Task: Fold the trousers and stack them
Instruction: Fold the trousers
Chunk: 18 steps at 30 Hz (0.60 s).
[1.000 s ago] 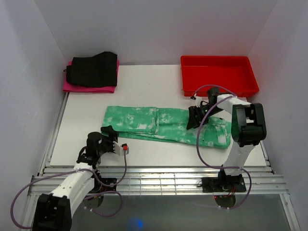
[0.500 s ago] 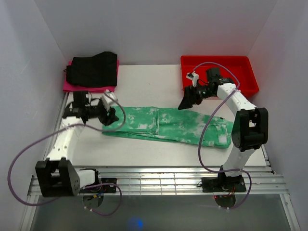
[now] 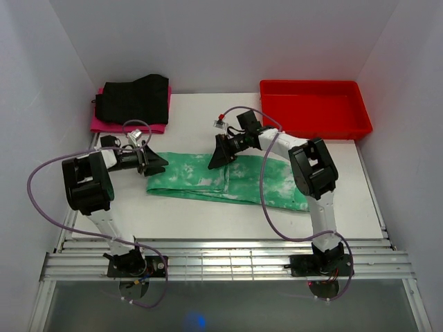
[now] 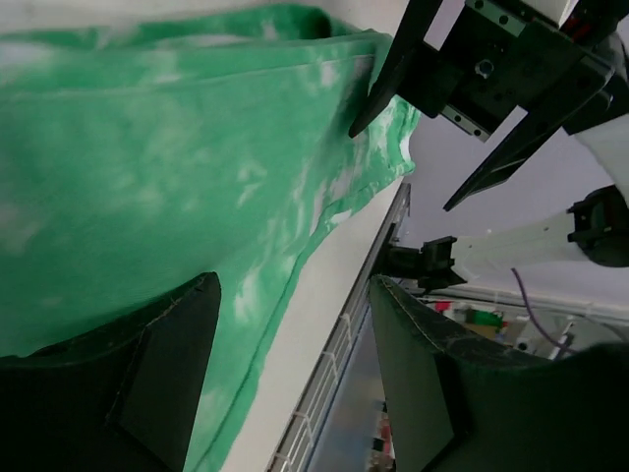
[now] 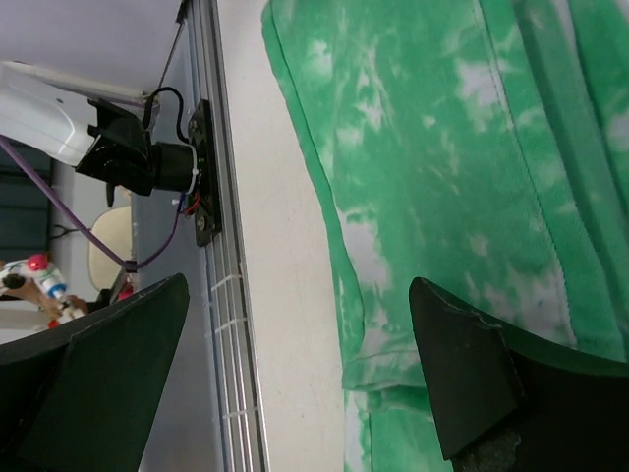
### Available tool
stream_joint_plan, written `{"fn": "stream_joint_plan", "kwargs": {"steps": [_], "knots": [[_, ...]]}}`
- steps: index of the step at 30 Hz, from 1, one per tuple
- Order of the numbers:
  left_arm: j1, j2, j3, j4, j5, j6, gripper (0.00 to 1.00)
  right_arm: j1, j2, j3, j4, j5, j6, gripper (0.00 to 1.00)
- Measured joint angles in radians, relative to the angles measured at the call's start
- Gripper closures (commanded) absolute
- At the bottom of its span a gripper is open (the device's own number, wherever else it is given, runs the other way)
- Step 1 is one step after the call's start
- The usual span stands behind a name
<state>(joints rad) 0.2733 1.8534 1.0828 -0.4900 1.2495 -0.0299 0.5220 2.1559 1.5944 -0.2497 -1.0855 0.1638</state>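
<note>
The trousers (image 3: pixel 208 178), bright green with white tie-dye blotches, lie folded lengthwise across the middle of the table. My left gripper (image 3: pixel 155 162) hovers at their left end, open, with only cloth and table showing between its fingers (image 4: pixel 162 379). My right gripper (image 3: pixel 219 155) is over the trousers' far edge near the middle, jaws wide open and holding nothing. In the right wrist view the trousers (image 5: pixel 442 157) fill the right side, a folded hem just below the gripper (image 5: pixel 295 379). In the left wrist view the right gripper (image 4: pixel 432 108) shows beyond the cloth (image 4: pixel 147 177).
A black garment (image 3: pixel 133 98) sits on a pink one (image 3: pixel 111 126) at the back left corner. A red tray (image 3: pixel 315 109) stands at the back right. The slatted rail (image 3: pixel 221 259) runs along the table's near edge, and white walls close in three sides.
My left gripper turned and moved slightly back and up over the trousers' left end. My right gripper travelled left from the trousers' right end to their middle and opened wider.
</note>
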Motion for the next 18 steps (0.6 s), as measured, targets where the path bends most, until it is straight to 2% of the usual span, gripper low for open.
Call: {"fn": "stream_joint_plan", "kwargs": {"steps": [5, 10, 13, 18], "knots": [[0.057, 0.130, -0.077, 0.084, 0.002, -0.085, 0.28, 0.018, 0.056, -0.100, 0.071, 0.000, 0.040, 0.03], [0.130, 0.200, -0.072, 0.092, 0.072, -0.111, 0.28, 0.013, 0.069, -0.147, 0.134, -0.036, 0.037, 0.04], [0.150, 0.200, -0.041, 0.016, 0.080, -0.023, 0.28, 0.013, 0.068, -0.145, 0.122, -0.040, 0.011, 0.04], [0.156, 0.143, -0.006, -0.209, 0.082, 0.236, 0.28, 0.018, 0.035, -0.129, 0.045, -0.028, -0.056, 0.04]]}}
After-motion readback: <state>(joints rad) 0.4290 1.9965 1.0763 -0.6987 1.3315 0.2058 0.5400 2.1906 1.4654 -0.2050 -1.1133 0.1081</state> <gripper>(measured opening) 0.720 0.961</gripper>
